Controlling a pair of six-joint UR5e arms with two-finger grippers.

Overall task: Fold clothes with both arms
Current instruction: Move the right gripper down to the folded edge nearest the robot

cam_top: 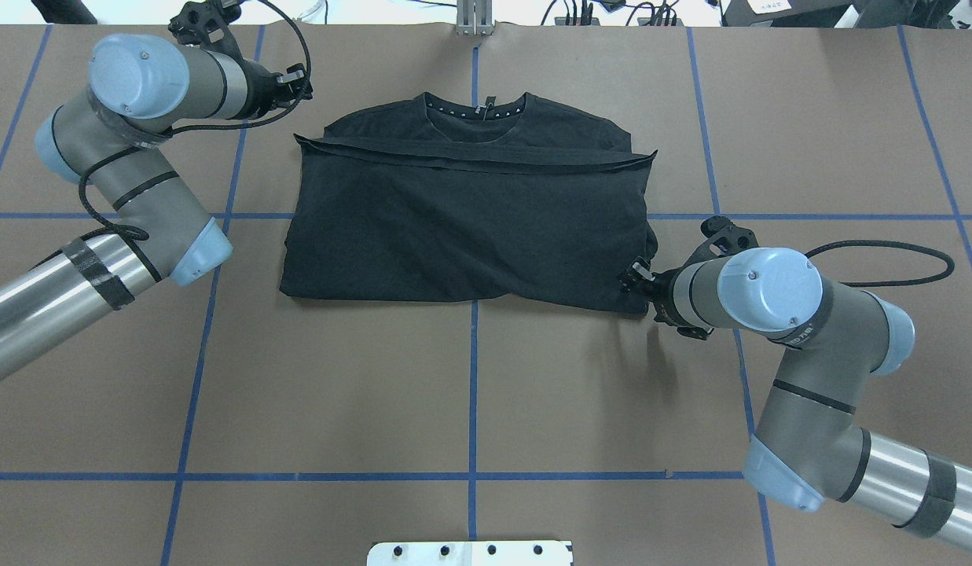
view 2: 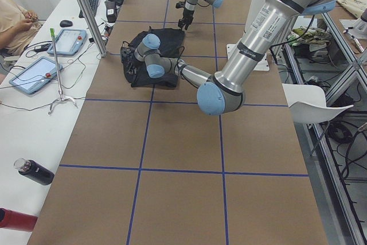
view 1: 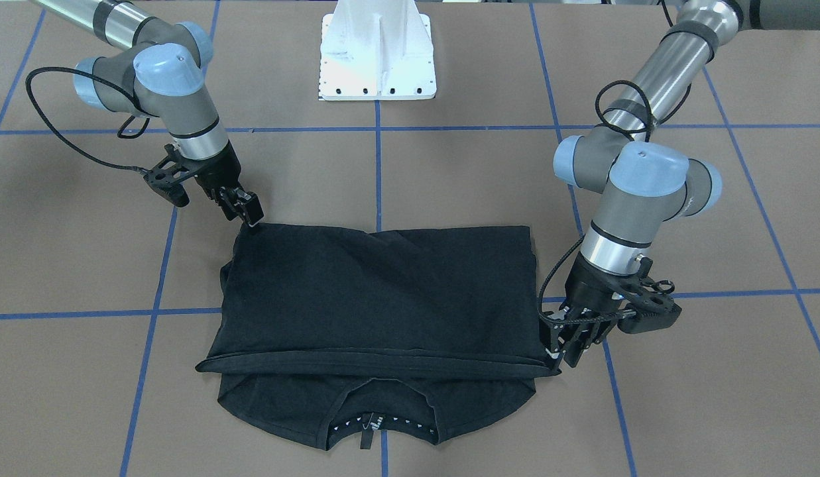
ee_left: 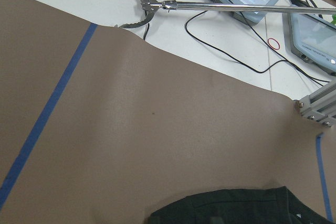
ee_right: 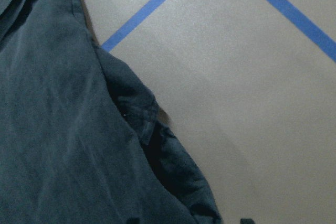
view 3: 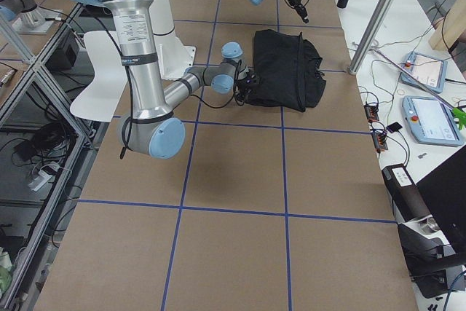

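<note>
Right hand (view 1: 246, 207) is at the shirt's (view 1: 383, 291) fold-side corner nearest the robot, spread open in its wrist view and gripping nothing I can see. The left hand (view 1: 572, 344) is at one end of the hem (view 1: 383, 366), and it is partly open. Lying flat mid-tabletop (view 1: 449, 172), lower half folded up so the hem stops just short of the collar (view 1: 383, 424), the shirt looks light and limp, likely to sag and slide on itself. It is probably best pinched through both layers at the corners.
</note>
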